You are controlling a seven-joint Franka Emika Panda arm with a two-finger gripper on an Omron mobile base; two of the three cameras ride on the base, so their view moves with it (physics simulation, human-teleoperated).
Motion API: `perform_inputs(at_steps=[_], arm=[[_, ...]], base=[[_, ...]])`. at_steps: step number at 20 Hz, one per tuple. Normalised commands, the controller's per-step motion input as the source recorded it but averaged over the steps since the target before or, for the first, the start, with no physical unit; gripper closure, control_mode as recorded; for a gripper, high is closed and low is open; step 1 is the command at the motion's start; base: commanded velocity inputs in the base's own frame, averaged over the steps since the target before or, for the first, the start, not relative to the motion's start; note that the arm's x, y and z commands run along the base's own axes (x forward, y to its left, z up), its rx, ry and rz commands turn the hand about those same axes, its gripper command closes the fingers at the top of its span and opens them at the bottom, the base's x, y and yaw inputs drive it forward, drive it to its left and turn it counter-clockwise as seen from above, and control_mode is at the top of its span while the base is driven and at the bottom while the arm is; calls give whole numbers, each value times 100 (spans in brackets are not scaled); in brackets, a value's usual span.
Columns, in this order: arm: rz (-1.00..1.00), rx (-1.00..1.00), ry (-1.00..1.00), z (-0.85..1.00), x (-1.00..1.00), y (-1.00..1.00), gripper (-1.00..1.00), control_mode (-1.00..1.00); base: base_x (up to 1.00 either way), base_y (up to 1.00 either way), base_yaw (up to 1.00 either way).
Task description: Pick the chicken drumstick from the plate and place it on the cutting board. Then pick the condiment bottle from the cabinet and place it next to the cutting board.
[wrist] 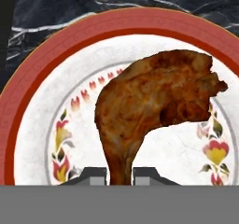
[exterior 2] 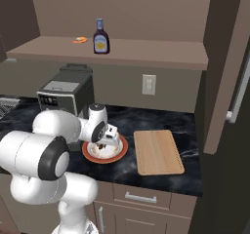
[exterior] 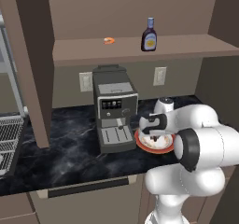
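Glossy brown-orange, the chicken drumstick (wrist: 154, 106) lies on the plate (wrist: 42, 78), its meaty end over the plate's white centre and its thin bone end running down between the two dark fingertips (wrist: 95, 175). The gripper (wrist: 119, 176) is shut on that narrow bone end, low over the plate in both base views, so the pick looks made but the lift not yet begun.

The hold is the weak point. The fingers pinch only the thin tip while the heavy rounded end sits well out from them, so on lifting the meat could swing, pivot in the grip, or slip free and drop back onto the plate or onto the dark marble counter (exterior 2: 195, 130) beside it. A quick sideways move would make that more likely.

The cutting board (exterior 2: 158, 152) lies just beside the plate on the counter, on the side away from the coffee machine (exterior: 114, 113), so the carry is short. A low carry risks dragging the drumstick over the plate's red-orange rim and shoving the plate, while a release off the board's middle could let the rounded end roll toward an edge.

Above the plate, on the shelf of the cabinet (exterior: 140, 55), the condiment bottle (exterior: 149, 34) stands upright, with a tiny orange ring-shaped item (exterior: 108, 40) well apart from it. It is tall and narrow, so a glancing approach there could tip it.
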Motion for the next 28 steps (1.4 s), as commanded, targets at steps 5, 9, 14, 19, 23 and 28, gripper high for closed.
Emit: perform_inputs(at_steps=[5,9,14,19,23,28], arm=[[0,0,0,22,0,-2,100,-100],[0,0,0,18,0,-4,100,-100],[0,0,0,15,0,-13,100,-100],[0,0,0,10,0,-21,100,-100],[0,0,1,4,0,-30,100,-100],[-2,0,3,3,0,-34,100,-100]], base=[[0,0,0],[0,0,0],[0,0,0],[0,0,0],[0,0,0],[0,0,0]])
